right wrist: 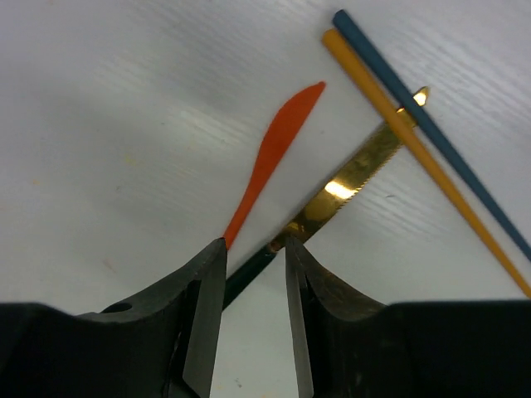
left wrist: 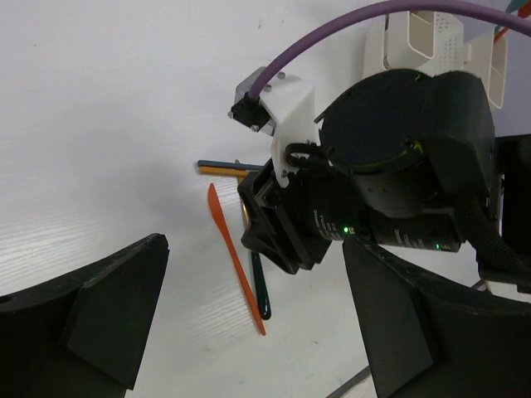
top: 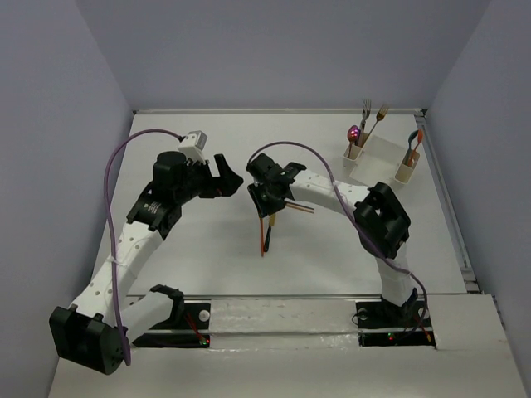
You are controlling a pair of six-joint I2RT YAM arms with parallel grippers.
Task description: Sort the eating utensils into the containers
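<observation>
Left fingers [left wrist: 116,315] spread wide, empty, right fingers [right wrist: 203,315] parted astride dark handle of gold knife [right wrist: 348,178] on desk [right wrist: 99,124], orange knife [right wrist: 274,157] alongside, two sticks [right wrist: 398,124] near

The top external camera sits above and behind the arm bases and faces down and forward. It is far enough off to hold the whole table [top: 199,257], both arms and the containers [top: 382,153] at the far right. The left wrist camera looks out between the left fingers [left wrist: 108,315], across the table at the right arm's wrist [left wrist: 406,141] (which fills much of that view). The right wrist camera sits close above the tabletop and looks past the right fingers [right wrist: 199,315]. All three views share the orange knife [top: 263,240] mid-table.
</observation>
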